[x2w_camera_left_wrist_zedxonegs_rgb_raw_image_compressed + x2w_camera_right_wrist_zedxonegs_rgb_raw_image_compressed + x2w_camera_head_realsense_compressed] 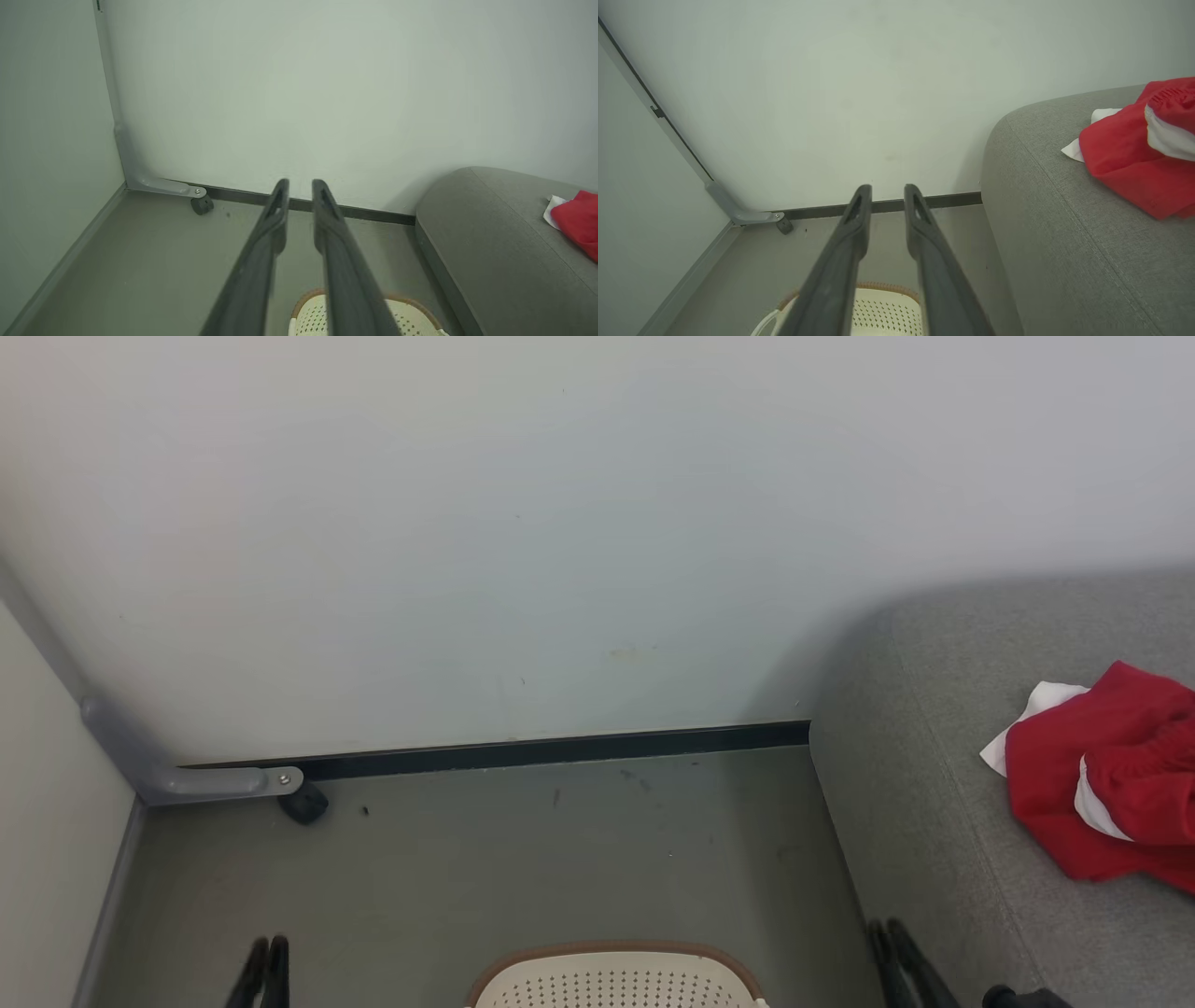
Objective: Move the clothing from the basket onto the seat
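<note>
While nothing is being carried, the left claw (269, 973) pokes up over the grey floor (523, 859), its two dark fingers (273, 224) parted by a slim gap and gripping nothing. Beyond it, in the corner, a grey metal bracket (201, 784) carries a small black wheel (303, 803). Between the two claws sits the basket (616, 949), cream plastic dotted with round holes under a brown rim; its inside is cut off from sight. The right claw (887, 935) rises just beside the seat (934, 784), likewise narrowly parted and empty, pointing forward over the floor rather than into the basket. That seat, a broad cushion of grey woven cloth with a rounded corner and a stitched seam, holds the clothing (1111, 775): soft, crumpled bright red fabric with white trim, lying well in from the corner, where it should not slide off.
</note>
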Robot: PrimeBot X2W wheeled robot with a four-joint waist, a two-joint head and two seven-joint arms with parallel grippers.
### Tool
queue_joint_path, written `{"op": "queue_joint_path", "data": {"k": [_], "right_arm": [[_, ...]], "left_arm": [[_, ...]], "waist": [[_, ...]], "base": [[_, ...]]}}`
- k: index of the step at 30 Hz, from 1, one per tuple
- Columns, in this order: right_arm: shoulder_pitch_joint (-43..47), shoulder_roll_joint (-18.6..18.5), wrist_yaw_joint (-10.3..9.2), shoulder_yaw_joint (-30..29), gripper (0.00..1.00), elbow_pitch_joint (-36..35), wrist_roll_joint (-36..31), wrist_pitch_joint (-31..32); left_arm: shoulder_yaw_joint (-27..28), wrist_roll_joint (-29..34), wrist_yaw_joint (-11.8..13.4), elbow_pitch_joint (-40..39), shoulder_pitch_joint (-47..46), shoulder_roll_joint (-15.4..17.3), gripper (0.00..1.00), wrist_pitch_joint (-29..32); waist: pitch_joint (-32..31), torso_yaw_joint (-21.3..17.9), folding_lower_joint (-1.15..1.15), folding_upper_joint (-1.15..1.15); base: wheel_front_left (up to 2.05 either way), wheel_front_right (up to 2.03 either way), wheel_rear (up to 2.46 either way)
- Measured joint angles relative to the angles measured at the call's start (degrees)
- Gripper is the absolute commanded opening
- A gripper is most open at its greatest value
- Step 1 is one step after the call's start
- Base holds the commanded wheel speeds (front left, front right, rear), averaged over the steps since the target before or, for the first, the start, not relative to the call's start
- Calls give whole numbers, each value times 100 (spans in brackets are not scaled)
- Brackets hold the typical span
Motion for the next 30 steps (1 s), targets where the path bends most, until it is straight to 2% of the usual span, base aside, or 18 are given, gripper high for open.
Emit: {"op": "queue_joint_path", "data": {"k": [10,30], "right_arm": [[183,34,1,-116,0,230,290,107],[64,82,76,-563,0,259,1939,582]], "left_arm": [[29,-302,-8,214,129,-203,0,135],[375,-1437,-157,281,57,-438,0,604]], "waist": [[-1,3,1,0],[-9,16,1,0]], "base": [[0,0,0],[0,0,0]]}}
